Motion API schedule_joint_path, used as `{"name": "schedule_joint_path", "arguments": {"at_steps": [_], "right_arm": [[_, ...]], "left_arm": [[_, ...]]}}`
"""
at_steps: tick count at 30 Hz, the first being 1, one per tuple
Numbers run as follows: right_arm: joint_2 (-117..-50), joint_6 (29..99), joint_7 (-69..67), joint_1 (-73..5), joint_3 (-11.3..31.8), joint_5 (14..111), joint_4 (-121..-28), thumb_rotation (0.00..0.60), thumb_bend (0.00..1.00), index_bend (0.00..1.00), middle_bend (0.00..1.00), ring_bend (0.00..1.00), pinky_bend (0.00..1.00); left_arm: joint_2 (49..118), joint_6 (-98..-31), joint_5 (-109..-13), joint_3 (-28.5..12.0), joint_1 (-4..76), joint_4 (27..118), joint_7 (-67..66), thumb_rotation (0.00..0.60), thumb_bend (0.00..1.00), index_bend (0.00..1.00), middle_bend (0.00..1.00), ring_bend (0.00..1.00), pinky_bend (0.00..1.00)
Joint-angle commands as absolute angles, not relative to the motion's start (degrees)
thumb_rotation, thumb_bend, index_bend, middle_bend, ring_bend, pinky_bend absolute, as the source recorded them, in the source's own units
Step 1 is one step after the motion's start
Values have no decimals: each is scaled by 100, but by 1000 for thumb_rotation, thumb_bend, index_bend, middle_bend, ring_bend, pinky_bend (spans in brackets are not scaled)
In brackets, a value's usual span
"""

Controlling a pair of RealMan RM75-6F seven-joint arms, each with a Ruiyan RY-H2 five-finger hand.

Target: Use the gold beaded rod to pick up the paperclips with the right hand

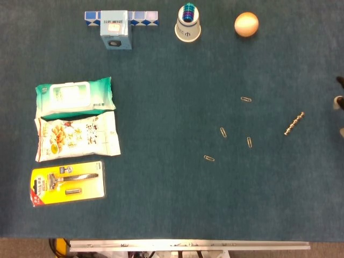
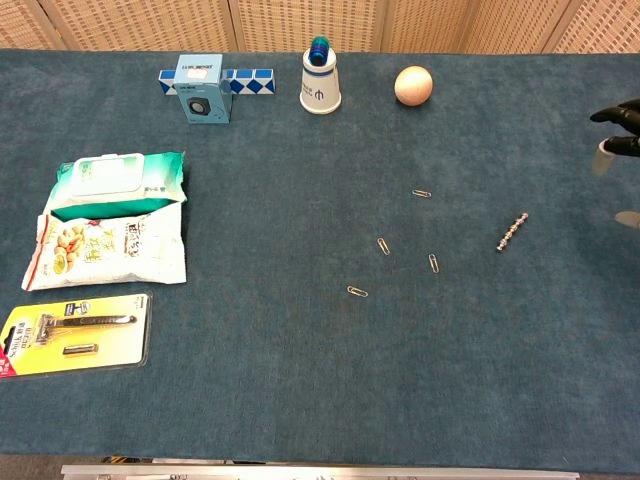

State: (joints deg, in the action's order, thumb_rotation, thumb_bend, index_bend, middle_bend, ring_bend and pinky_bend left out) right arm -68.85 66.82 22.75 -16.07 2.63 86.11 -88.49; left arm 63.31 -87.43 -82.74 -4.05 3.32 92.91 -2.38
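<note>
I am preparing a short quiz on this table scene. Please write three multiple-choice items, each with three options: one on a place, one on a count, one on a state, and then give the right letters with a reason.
1. Where does the rod lie?
A. right of the paperclips
B. beside the razor pack
C. inside the cup

2. How many paperclips lie on the table?
A. two
B. four
C. six

3. What is the state of the right hand?
A. it holds the rod
B. it presses a paperclip
C. it is at the right edge, apart from the rod

Answers:
1 A, the rod lies alone right of the clips.
2 B, four separate clips show in both views.
3 C, only fingertips show at the frame edge, with bare cloth between them and the rod.
</note>
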Motion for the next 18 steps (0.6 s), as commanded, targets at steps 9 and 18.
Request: {"name": "schedule_joint_path", "arguments": {"at_steps": [9,18], "right_arm": [[-7074,5860,2500,-2195,113,8660,-8568,600,212,490,129,54,208],[-7214,5429,2363,-2497,-43,8745,-8276,600,212,500,129,43,194]], "left_arm": [[6274,-8761,-8197,-440,300,9333,-221,600,356,464,423,310,502],[6240,-8767,-8131,-481,286,9345,-204,600,357,464,423,310,502]]}}
